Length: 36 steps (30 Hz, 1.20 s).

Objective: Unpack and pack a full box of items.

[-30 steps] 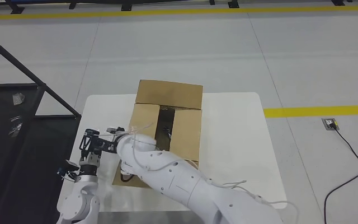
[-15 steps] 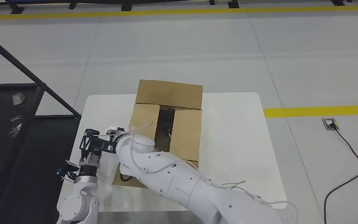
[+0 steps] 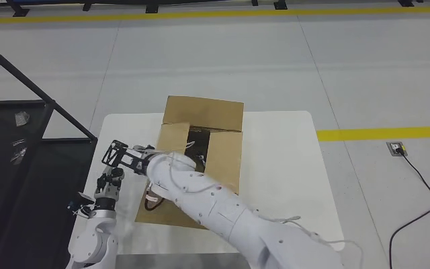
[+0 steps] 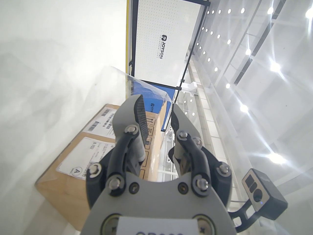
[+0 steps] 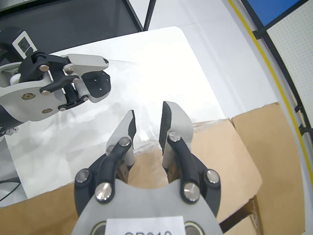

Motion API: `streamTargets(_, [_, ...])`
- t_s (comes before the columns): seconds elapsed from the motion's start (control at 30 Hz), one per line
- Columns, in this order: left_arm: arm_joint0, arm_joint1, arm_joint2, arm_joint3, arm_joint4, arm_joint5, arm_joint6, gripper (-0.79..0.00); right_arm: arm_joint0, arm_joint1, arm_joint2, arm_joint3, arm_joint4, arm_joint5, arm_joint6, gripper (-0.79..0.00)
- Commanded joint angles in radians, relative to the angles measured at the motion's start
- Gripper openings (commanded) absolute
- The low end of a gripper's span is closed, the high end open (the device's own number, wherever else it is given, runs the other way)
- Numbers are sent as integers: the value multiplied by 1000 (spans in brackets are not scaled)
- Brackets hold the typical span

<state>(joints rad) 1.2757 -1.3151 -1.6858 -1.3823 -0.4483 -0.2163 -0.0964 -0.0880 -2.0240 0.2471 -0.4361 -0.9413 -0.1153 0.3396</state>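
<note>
clear film (image 5: 137, 81) runs from my left gripper (image 4: 156, 110) across to my right gripper (image 5: 148, 111). both sets of fingers are spread, with a visible gap between the pads. the film passes through the right gap and touches one left finger. nothing is clamped on it, and i can't tell if it's stuck there.

change over the last second: only my right gripper has drifted a little toward the far side of the table (image 3: 282, 175), alongside the box's left flap, and my right forearm swung with it. the box (image 3: 225, 158) hasn't shifted.

my read: the film is coming away from the flap edge, so this is the unsealing part of the unpack and item removal hasn't started.

geometry: the left flap's edge sits just under my right fingers, apparently not touching. for the left, the labelled box side is ahead of the fingertips, near but apart. the flaps are part-open, with a dark slot down the middle.
</note>
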Motion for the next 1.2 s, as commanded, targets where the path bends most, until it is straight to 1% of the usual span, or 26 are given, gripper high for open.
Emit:
streamTargets(0.0, [-6,0,-1,10,0,-1,-4,-480,1,2,13,15,36,11,-8,-563])
streamTargets(0.03, [-7,0,-1,12,0,-2,-4,-480,1,4,21,22,55,15,-18,-588])
streamTargets(0.13, [-7,0,-2,14,0,-5,-10,-483,2,11,49,46,110,-16,-72,-711])
streamTargets(0.2, [-6,0,-1,12,2,-8,-12,-483,6,15,70,65,144,-56,-95,-770])
streamTargets(0.23, [-5,0,1,11,2,-9,-12,-486,8,17,80,76,163,-80,-101,-785])
streamTargets(0.37, [-4,-1,6,11,9,-10,-10,-489,13,21,123,121,240,-181,-80,-785])
streamTargets(0.47, [-5,-1,8,12,13,-10,-9,-489,19,26,159,162,304,-279,-62,-785])
streamTargets(0.57, [-7,-1,8,17,16,-11,-9,-489,25,29,176,194,320,-322,-67,-785])
streamTargets(0.87, [-17,0,11,26,35,-9,-11,-486,33,28,172,197,302,-314,-55,-785])
streamTargets(0.9, [-19,0,12,28,36,-8,-10,-489,20,29,179,192,315,-307,-60,-785])
streamTargets(1.0, [-22,0,13,30,40,-10,-10,-486,11,38,227,203,399,-319,-27,-785])
streamTargets(1.07, [-23,-1,13,33,40,-12,-10,-486,12,46,265,221,474,-357,27,-785])
streamTargets(1.17, [-24,-1,13,39,40,-15,-12,-483,13,56,315,236,573,-377,116,-785])
